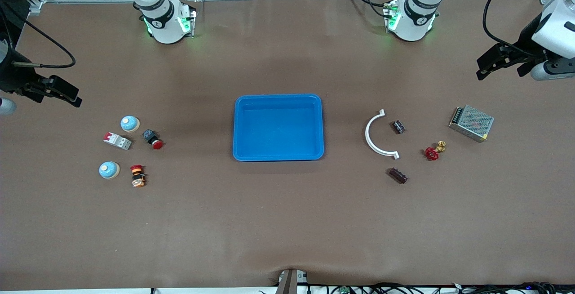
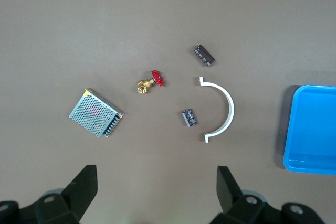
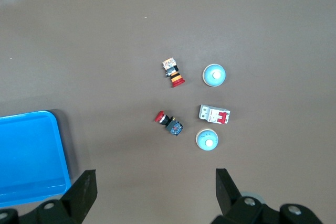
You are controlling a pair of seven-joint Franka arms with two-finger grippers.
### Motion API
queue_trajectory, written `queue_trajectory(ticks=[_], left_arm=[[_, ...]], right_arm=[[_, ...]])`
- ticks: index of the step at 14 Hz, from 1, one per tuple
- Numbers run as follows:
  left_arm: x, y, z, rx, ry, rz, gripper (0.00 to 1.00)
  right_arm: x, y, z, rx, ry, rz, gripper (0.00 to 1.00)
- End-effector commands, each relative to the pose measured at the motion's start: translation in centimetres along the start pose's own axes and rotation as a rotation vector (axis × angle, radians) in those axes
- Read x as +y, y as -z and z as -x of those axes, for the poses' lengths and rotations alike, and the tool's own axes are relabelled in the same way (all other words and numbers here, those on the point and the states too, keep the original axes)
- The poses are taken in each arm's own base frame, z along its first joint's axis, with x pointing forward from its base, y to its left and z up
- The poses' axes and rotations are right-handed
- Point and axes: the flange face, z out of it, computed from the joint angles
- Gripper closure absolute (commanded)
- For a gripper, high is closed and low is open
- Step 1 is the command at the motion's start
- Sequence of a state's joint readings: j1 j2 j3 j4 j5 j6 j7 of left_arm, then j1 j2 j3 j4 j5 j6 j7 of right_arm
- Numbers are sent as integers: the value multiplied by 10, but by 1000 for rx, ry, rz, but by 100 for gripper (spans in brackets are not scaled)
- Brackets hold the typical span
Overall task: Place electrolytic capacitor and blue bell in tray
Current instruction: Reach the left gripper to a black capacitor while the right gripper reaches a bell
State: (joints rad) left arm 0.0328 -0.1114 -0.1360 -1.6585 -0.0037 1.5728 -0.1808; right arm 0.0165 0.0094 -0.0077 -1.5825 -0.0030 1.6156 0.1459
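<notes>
The empty blue tray (image 1: 278, 127) lies mid-table; its edge shows in the left wrist view (image 2: 310, 129) and the right wrist view (image 3: 29, 156). Two dark capacitors lie toward the left arm's end: one (image 1: 398, 126) (image 2: 190, 117) inside a white arc, one (image 1: 398, 175) (image 2: 205, 55) nearer the front camera. Two blue bells (image 1: 130, 123) (image 1: 108, 170) sit toward the right arm's end, also in the right wrist view (image 3: 207, 140) (image 3: 214, 74). My left gripper (image 1: 501, 73) (image 2: 156, 182) and right gripper (image 1: 58, 100) (image 3: 156, 184) hover open and empty, high over the table's ends.
A white curved piece (image 1: 379, 134), a red-handled brass valve (image 1: 433, 151) and a metal mesh power supply (image 1: 471, 123) lie by the capacitors. A white-red circuit breaker (image 1: 117, 140), a red push button (image 1: 153, 139) and an emergency-stop button (image 1: 138, 175) lie by the bells.
</notes>
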Motion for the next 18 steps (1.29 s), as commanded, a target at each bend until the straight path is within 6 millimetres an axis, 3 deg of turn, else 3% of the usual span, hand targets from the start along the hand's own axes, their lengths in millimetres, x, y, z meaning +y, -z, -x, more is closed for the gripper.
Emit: queue_trajectory(ticks=[1,3,6,12,17,18], left_arm=[[1,7,-2,3,-17,11,0],[-2,7,-3,2,-10,8,0],[-11,-15,-16,-44,17,5,0],[-3,-128,-24,-216,31,-15,0],[19,-244,-4,-191,141,-19,0],[19,-263,-1,-196,165,-16,0]], right_arm=[[2,1,-2,3,6,-17,0],[2,1,-2,3,6,-17,0],[1,1,-2,2,8,-17,0],[1,1,-3,6,8,-18,0],[4,-3,-8,9,5,-6,0],[9,-13,-12,8,-4,-6,0]])
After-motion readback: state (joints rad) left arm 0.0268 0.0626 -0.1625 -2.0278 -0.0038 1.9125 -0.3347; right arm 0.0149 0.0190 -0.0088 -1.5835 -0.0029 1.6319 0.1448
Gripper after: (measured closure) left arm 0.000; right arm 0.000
